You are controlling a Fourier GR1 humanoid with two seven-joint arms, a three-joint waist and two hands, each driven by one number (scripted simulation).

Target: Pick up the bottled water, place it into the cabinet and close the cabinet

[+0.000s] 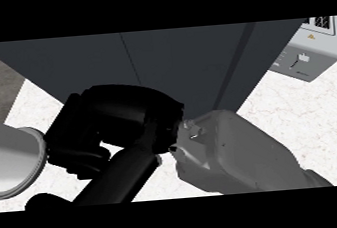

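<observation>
Left hand [113,125] fingers at cabinet [160,61] front; bottle probably hidden.

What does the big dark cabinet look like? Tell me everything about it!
The cabinet is a tall, dark grey box standing on the white speckled counter. Its front looks smooth and plain, with a thin line running down it. A panel at its right edge looks like a door seen edge-on; whether it is fully closed is unclear. The left hand is right in front of it, hiding its lower part. A small grey appliance stands beside it.
</observation>
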